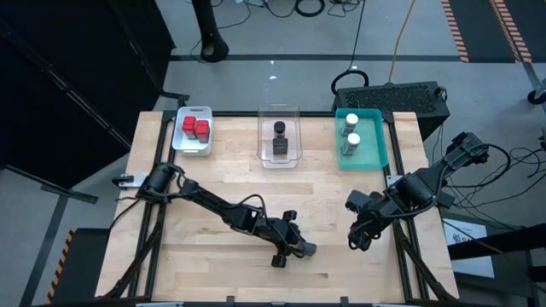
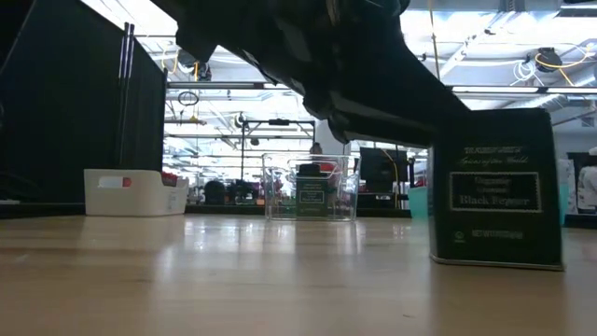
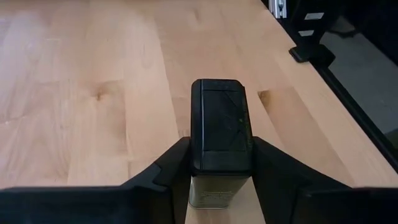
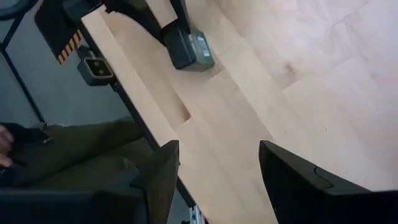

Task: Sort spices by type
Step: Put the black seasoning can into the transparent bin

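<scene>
Left hand (image 3: 221, 180) at the near edge of the worktop (image 1: 230, 170), fingers set against both sides of an upright black pepper tin (image 3: 221, 127).

Tin stands on the wood, dark lid up, label reading "Black Pepper" in the low view. Right hand (image 4: 217, 168) hovers near the right edge, fingers spread apart, holding nothing. Far side, left to right: white tray (image 1: 181, 141) with two red tins (image 1: 195, 128) touching each other; clear tray (image 1: 294, 115) with the second dark tin (image 1: 279, 143); teal tray (image 1: 380, 145) with two white-capped clear jars (image 1: 351, 132), one behind the other.
</scene>
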Action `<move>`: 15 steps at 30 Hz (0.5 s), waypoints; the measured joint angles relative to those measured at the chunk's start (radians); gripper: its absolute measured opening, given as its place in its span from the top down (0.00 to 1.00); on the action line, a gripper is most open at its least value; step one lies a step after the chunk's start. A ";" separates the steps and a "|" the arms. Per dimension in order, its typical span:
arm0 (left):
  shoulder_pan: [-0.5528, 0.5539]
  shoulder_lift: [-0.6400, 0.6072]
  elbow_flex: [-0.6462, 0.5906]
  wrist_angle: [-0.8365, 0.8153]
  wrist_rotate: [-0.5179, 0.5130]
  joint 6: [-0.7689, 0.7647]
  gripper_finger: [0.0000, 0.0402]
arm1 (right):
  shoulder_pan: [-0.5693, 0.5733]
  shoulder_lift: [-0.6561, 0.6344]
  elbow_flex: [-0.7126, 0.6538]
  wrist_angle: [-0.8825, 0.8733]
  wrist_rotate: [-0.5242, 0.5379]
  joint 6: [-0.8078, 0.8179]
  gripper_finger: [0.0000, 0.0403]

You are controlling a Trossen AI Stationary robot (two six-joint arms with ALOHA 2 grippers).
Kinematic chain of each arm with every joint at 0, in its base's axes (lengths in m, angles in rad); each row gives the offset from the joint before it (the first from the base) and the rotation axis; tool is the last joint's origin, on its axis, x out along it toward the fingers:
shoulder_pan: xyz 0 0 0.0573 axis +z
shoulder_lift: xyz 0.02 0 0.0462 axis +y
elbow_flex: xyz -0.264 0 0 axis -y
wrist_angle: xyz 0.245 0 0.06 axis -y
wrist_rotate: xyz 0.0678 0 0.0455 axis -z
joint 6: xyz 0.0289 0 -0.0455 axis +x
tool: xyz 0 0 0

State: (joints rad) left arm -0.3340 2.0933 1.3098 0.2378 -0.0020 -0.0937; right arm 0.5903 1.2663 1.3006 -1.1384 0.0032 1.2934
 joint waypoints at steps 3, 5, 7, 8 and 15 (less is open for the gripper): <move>0.003 -0.016 0.000 -0.041 0.000 0.003 0.62 | -0.001 0.000 0.000 -0.006 0.033 -0.013 0.50; 0.006 -0.029 0.000 -0.061 -0.001 0.009 0.60 | -0.007 0.000 0.000 -0.017 0.053 -0.027 0.50; 0.010 -0.045 -0.001 -0.071 -0.005 0.039 0.60 | -0.018 0.000 0.000 -0.027 0.072 -0.041 0.50; 0.013 -0.056 -0.001 -0.070 -0.012 0.052 0.60 | -0.025 0.000 0.000 -0.028 0.078 -0.051 0.50; 0.052 -0.154 -0.001 -0.123 -0.025 0.084 0.64 | -0.080 0.000 0.000 -0.026 0.083 -0.116 0.50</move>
State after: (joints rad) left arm -0.2816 1.9391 1.3090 0.1151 -0.0269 -0.0098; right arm 0.5104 1.2663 1.3006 -1.1648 0.0863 1.1772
